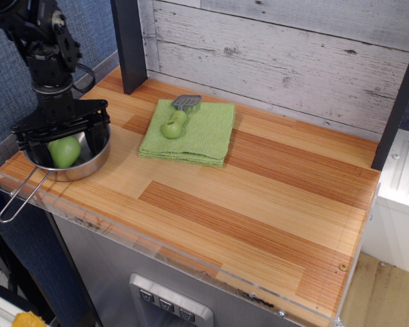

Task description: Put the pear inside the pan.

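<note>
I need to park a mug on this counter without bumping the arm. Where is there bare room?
The wide wood stretch right of the green cloth, out to the counter's right edge, is bare, as is the front strip below the cloth. The left end is crowded: the pan holds the pear, with the open gripper above it.

Green pear (65, 151) inside steel pan (95, 161)

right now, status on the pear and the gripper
Gripper open, jaws either side of the pear. Pear sits inside the pan. Nothing blocking; green cloth lies apart from the pan.
</note>
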Controlling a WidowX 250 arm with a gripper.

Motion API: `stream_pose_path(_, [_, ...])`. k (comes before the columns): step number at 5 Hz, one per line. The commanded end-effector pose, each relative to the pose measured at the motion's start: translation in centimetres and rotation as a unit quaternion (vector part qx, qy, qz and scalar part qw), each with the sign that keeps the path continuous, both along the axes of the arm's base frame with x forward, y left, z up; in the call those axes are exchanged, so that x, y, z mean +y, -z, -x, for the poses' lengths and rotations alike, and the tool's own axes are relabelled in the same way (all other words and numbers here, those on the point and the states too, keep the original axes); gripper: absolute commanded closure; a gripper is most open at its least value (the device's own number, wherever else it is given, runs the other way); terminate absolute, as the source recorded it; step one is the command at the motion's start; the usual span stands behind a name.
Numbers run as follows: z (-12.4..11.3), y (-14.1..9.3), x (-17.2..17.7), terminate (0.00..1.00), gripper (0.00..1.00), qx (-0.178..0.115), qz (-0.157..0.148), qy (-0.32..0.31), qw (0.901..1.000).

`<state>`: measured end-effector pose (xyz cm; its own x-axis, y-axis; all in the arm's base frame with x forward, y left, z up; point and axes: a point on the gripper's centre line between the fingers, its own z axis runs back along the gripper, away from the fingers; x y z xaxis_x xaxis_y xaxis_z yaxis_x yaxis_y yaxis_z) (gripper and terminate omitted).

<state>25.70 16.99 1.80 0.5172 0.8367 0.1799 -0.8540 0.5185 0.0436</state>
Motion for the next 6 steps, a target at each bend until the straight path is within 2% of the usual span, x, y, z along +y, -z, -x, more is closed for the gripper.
stream_pose_path(1, [-0.2,-5.5,-0.7,0.0,0.0,-0.055,-0.043,0.012,0.9975])
stream_pose_path(3, [-1.4,-12.6,-2.2,0.0,0.0,-0.102,-0.108,0.017,0.9887])
stream_pose_path(4, [-1.6,-14.9,-3.6,0.0,0.0,-0.139,-0.118,0.037,0.9825])
stream_pose_path(5, [-1.9,-15.3,-4.5,0.0,0.0,-0.174,-0.086,0.06,0.9793])
stream_pose_path(6, [-1.9,-15.3,-4.5,0.0,0.0,-0.174,-0.086,0.06,0.9793])
